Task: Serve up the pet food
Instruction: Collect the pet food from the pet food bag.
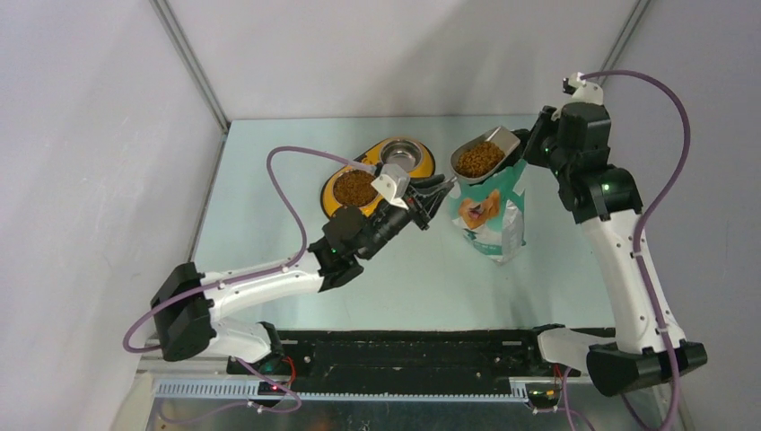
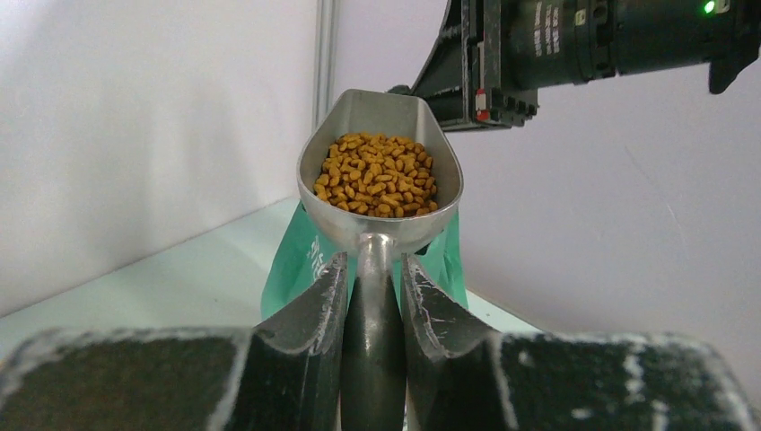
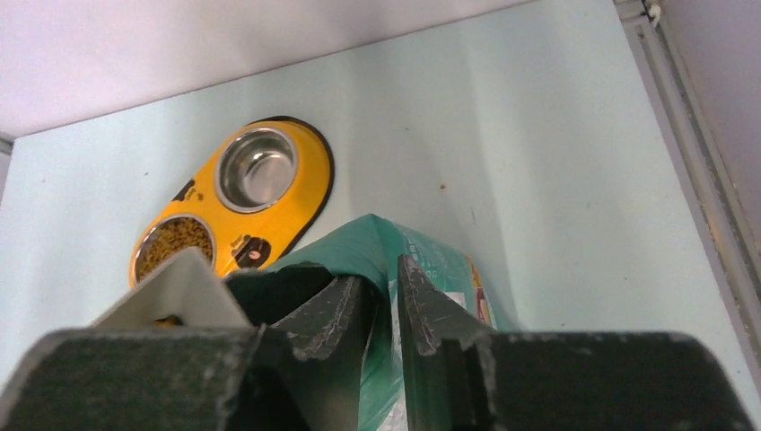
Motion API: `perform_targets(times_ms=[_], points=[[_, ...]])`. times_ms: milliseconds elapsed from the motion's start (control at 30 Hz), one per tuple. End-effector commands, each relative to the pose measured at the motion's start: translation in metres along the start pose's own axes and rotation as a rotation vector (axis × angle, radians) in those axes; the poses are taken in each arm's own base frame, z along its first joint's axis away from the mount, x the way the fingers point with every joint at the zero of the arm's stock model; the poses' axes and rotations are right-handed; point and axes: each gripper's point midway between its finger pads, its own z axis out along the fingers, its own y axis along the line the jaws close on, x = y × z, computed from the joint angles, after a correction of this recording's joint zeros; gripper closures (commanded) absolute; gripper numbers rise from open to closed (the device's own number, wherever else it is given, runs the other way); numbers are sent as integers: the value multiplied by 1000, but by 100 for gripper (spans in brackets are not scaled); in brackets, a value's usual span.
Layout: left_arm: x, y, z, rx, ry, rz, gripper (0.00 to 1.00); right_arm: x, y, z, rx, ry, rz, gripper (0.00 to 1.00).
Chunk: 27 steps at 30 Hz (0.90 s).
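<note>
The grey metal scoop [image 2: 377,112] clamped in the left pincer [image 2: 372,296] is smooth with a dull satin sheen. The small brown dry kibble pellets [image 2: 377,175] heaped in it look matt and grainy. That pincer's black fingers [image 2: 314,314] are hard, matt and scuffed with pale scratches, and the right pincer [image 3: 381,296] shows the same scuffing. Right under the right pincer, the teal-and-white printed film bag [image 3: 377,235] is creased and slightly glossy. Beyond it, the yellow plastic double feeder [image 3: 312,180] is glossy and its round steel bowl [image 3: 258,171] mirror-bright, on the smooth, matt pale green tabletop [image 3: 502,135].
</note>
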Motion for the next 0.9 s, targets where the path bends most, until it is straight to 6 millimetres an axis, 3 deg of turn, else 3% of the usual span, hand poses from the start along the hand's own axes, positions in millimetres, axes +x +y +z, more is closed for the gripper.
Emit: perform_targets(times_ms=[0, 233, 333, 567, 700, 867], points=[[-23, 12, 22, -32, -79, -24, 100, -10, -12, 13, 4, 21, 41, 77], [-17, 14, 36, -24, -62, -3, 100, -34, -15, 10, -8, -45, 36, 70], [-17, 12, 40, -15, -63, -7, 100, -42, -14, 3, -21, -58, 41, 63], [-15, 10, 43, -5, -49, -14, 100, -62, -6, -38, -90, -150, 80, 48], [-12, 8, 45, -2, -43, -31, 100, -60, 7, -56, -179, -152, 156, 46], [-8, 8, 49, -2, -35, -37, 100, -40, 28, -66, -316, -93, 206, 45]])
